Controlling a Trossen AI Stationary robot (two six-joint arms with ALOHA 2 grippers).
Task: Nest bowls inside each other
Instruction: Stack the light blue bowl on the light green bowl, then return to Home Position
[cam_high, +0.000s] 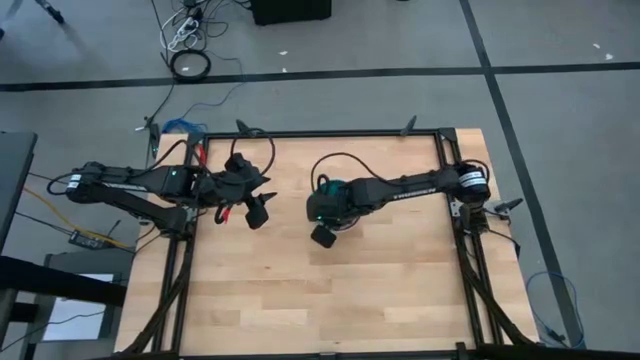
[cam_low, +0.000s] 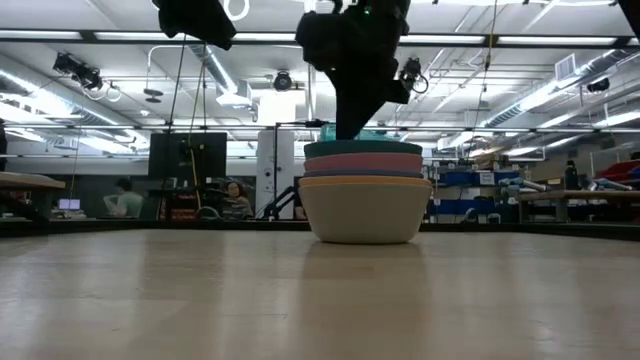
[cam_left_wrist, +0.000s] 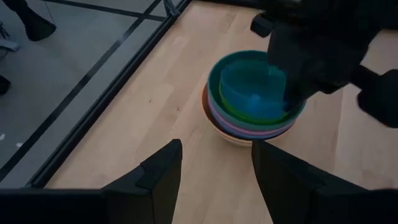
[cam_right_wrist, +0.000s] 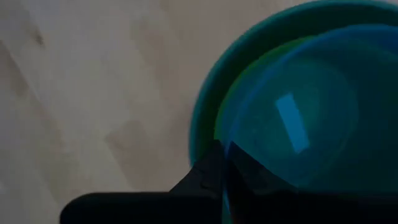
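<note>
so the small round plastic bowls are all in one nested stack (cam_low: 362, 195) sitting on the light wooden table (cam_high: 330, 290), roughly mid-table and a bit right of centre. from the low view you can read the layers: a grey-white bowl (cam_low: 362, 215) at the bottom touching the table, then an orange rim (cam_low: 362, 182), a thin blue/purple-ish band, a pink bowl (cam_low: 362, 161), and a teal bowl (cam_low: 362, 148) at the top of what shows there. from the left wrist view you can also see a lime green rim (cam_left_wrist: 233, 111) just inside the teal one, and the cyan bowl (cam_left_wrist: 252, 93) sitting innermost, tilted rather than flat. can't make out a yellow one from any angle.

the right gripper (cam_right_wrist: 225, 163) is right over the stack, fingers pinched all the way together on the rim of the cyan bowl, at the edge where it meets the green one. its arm reaches in from the right side of the table.

the left gripper (cam_left_wrist: 216, 171) hangs to the left of the stack, well apart from it, above the table, fingers spread fairly wide with nothing between them. it's pointed toward the stack.
</note>
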